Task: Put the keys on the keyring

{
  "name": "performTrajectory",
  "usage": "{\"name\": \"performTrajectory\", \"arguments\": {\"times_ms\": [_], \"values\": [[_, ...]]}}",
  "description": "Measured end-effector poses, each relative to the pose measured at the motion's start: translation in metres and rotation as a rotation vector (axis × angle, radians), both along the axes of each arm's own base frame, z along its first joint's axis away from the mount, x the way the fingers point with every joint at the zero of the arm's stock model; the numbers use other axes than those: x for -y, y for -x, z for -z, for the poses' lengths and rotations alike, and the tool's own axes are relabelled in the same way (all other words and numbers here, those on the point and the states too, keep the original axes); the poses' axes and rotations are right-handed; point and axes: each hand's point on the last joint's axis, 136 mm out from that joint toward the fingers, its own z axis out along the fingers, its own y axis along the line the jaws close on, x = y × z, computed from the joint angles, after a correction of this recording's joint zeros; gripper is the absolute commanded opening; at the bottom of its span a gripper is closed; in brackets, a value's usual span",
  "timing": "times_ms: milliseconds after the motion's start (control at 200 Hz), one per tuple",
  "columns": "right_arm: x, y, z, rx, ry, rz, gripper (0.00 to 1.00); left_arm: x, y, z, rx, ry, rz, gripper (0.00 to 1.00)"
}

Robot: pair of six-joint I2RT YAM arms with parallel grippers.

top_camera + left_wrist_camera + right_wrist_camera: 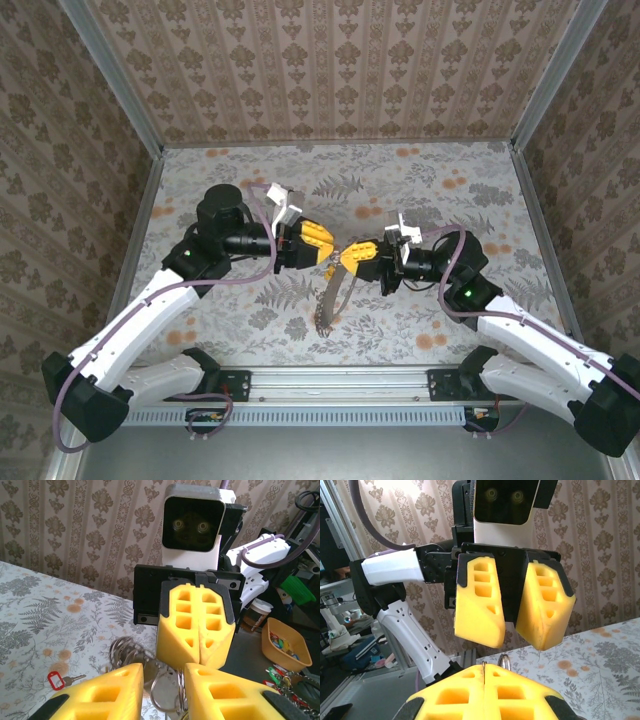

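My two grippers meet nose to nose above the middle of the table. The right gripper (347,260) (484,672) is shut, with a thin edge of metal showing in the seam between its yellow pads and a small metal ring (504,659) poking up beside it. From that spot the keyring (328,300) hangs down as a long dark loop. The left gripper (328,252) (164,680) is open. A metal ring (167,690) sits in its gap, close against the right-hand finger. A red-headed key (56,681) lies on the table to the left.
More metal rings (125,650) bunch together in the air by the grippers, above the floral tabletop (45,620). An orange tub (285,645) of coloured tags stands off the table to the right. Patterned walls (330,60) close in the back and both sides.
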Motion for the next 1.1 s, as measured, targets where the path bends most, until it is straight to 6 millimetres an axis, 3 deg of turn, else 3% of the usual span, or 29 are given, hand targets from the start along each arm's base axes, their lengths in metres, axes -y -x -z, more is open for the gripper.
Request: {"name": "performTrajectory", "arguments": {"times_ms": [315, 695, 1100], "values": [[0.000, 0.000, 0.001, -0.002, 0.002, 0.001, 0.00, 0.001, 0.007, 0.001, -0.004, -0.020, 0.006, 0.29], [-0.002, -0.007, 0.003, -0.021, 0.009, 0.025, 0.00, -0.009, 0.038, -0.011, 0.028, -0.034, 0.022, 0.29], [-0.005, -0.008, 0.004, -0.029, 0.015, 0.018, 0.00, -0.003, 0.030, 0.014, -0.026, -0.081, 0.014, 0.27]]}}
